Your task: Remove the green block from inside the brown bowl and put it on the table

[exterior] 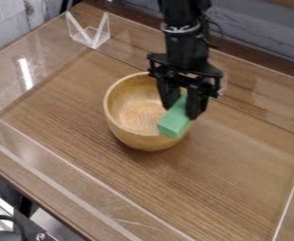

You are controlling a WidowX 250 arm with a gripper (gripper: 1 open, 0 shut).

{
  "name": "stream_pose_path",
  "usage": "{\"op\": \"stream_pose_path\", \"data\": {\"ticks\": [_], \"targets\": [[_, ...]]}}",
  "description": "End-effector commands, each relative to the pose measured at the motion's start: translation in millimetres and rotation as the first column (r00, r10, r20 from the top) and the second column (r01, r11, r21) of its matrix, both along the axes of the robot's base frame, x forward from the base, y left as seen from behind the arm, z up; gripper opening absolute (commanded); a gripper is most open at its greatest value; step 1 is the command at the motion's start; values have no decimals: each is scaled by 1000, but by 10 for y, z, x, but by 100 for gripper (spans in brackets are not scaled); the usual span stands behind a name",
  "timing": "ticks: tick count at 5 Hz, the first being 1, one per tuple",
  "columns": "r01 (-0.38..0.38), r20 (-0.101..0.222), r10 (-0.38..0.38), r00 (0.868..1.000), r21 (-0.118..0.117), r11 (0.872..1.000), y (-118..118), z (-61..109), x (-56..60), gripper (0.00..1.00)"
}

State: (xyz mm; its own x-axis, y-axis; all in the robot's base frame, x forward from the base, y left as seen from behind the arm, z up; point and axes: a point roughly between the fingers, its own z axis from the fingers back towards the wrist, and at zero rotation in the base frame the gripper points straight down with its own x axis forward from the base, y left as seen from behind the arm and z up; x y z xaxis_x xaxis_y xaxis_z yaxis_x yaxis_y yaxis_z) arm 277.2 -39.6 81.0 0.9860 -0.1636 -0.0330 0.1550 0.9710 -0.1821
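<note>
The green block (176, 120) hangs tilted in the air over the right rim of the brown bowl (135, 115), its lower end just above the rim. My gripper (184, 97) comes down from above and is shut on the block's upper end, with dark fingers on either side of it. The bowl's inside is bare, pale wood with grain. The bowl rests near the middle of the table (213, 188), a dark wood-grain top.
Low clear acrylic walls run round the table edges, with one panel (61, 202) along the front left. A clear angled stand (87, 30) sits at the back left. A grey plank wall rises behind the arm.
</note>
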Motion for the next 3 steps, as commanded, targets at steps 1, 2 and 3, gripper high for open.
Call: {"op": "stream_pose_path", "data": {"ticks": [1, 2, 3], "targets": [[39, 73, -38, 997, -10, 999, -281, 153, -20, 0], [78, 84, -77, 993, -10, 997, -706, 93, -89, 0], [84, 84, -83, 993, -10, 996, -846, -22, -131, 0]]}}
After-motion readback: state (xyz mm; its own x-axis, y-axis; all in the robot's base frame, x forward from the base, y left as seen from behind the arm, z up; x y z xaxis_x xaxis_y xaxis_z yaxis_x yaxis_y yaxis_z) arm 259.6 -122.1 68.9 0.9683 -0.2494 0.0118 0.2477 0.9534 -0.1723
